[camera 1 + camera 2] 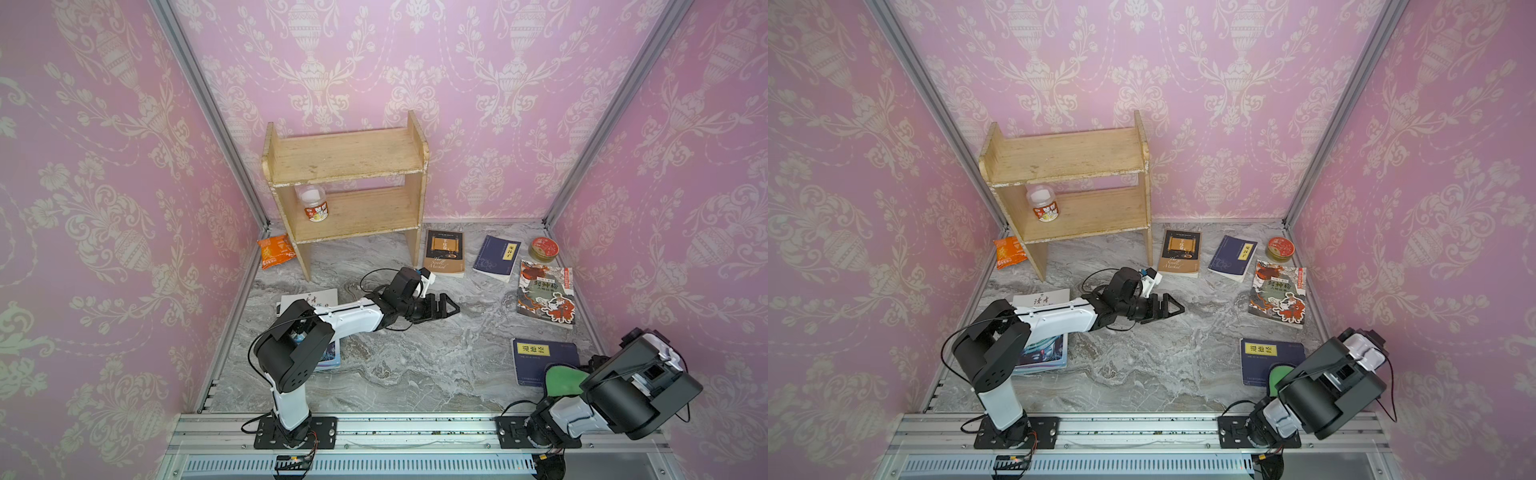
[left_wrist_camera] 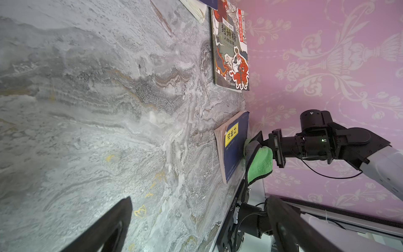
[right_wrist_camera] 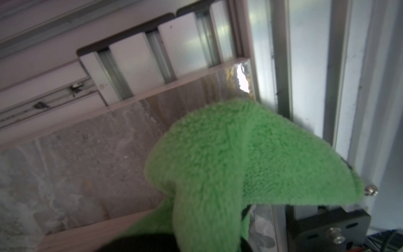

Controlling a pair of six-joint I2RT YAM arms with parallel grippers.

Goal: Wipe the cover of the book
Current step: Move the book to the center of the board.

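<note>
- The right gripper (image 2: 254, 145) is clamped on a green cloth (image 2: 260, 161). Its jaws are together, with the fabric bunched between them and a folded flap hanging loose past them.
- In the left wrist view the cloth presses against the cover of the dark blue book (image 1: 540, 361), at the end of the cover away from its yellow title label (image 1: 533, 350).
- The dark blue book lies flat, cover up, at the near right of the marble tabletop (image 1: 415, 365), just in front of the right arm's base.
- In both top views the right arm's own body hides its fingers; only the cloth shows, overlapping the book's near right corner.
- The left gripper (image 1: 446, 307) has its jaws spread wide apart and holds nothing.
- It is over bare marble near the middle of the tabletop, well apart from the dark blue book.
</note>
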